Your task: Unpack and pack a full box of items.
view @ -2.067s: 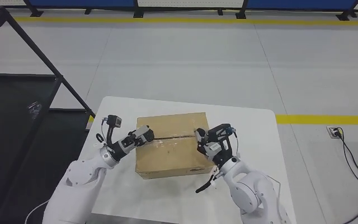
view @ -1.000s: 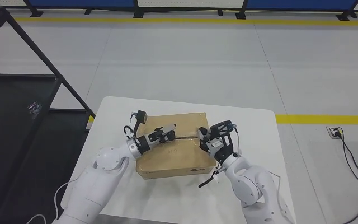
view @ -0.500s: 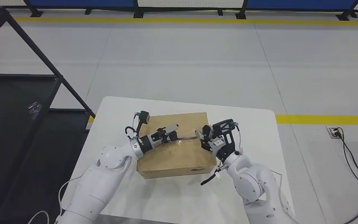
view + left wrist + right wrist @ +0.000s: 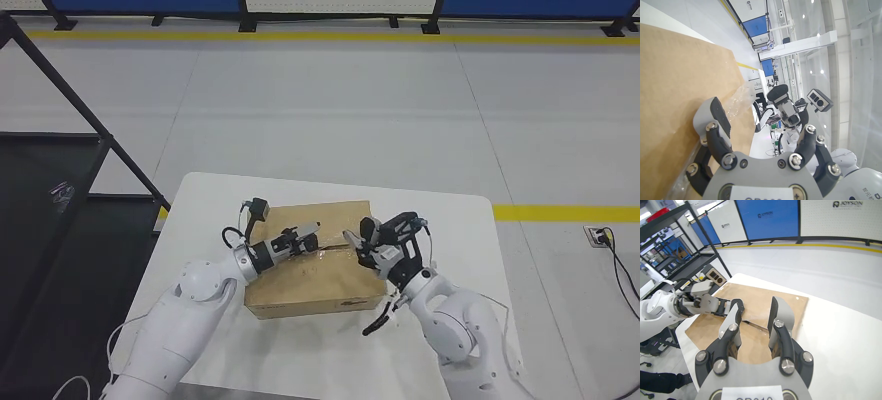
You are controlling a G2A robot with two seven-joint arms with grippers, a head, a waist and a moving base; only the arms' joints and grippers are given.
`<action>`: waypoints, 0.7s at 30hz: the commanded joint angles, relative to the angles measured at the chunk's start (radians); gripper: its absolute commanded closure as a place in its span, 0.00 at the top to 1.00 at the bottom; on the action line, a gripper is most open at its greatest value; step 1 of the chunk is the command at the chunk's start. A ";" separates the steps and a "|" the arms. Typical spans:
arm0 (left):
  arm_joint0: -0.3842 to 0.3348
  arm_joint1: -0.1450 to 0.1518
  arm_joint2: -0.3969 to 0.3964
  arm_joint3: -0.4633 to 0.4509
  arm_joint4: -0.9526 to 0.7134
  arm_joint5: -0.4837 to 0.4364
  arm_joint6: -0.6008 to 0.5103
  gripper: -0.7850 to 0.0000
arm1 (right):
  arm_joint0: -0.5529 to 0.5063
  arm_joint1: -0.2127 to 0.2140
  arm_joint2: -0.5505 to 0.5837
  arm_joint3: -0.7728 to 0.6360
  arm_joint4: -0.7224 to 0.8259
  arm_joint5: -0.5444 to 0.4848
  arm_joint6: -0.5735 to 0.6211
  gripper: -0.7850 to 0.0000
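Two claws over one closed cardboard box (image 4: 300, 285), which sits on the middle of the white table (image 4: 450, 230). The left claw (image 4: 308, 238) is spread wide and holds nothing. It is low over the box top near the centre seam (image 4: 755, 326). One finger (image 4: 720, 113) is close to the cardboard; contact cannot be told. Clear tape (image 4: 740, 100) is crumpled along the seam just ahead of it. The right claw (image 4: 358, 240) is also spread apart and holds nothing, above the seam's end by the box edge on its own side. The claws face each other, near but not touching.
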 commanded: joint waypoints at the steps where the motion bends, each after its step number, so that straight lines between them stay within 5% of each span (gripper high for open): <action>1: 0.000 -0.001 0.000 0.001 0.001 -0.001 0.000 0.97 | 0.032 -0.003 -0.026 0.036 -0.019 -0.004 -0.034 0.46; 16: 0.013 -0.006 -0.014 -0.005 -0.008 -0.005 -0.009 0.97 | 0.251 -0.022 -0.100 0.293 0.105 0.013 0.039 0.42; 21: 0.019 -0.006 -0.024 -0.013 -0.006 -0.004 -0.011 0.96 | 0.201 -0.012 -0.093 0.221 0.030 -0.021 -0.060 0.24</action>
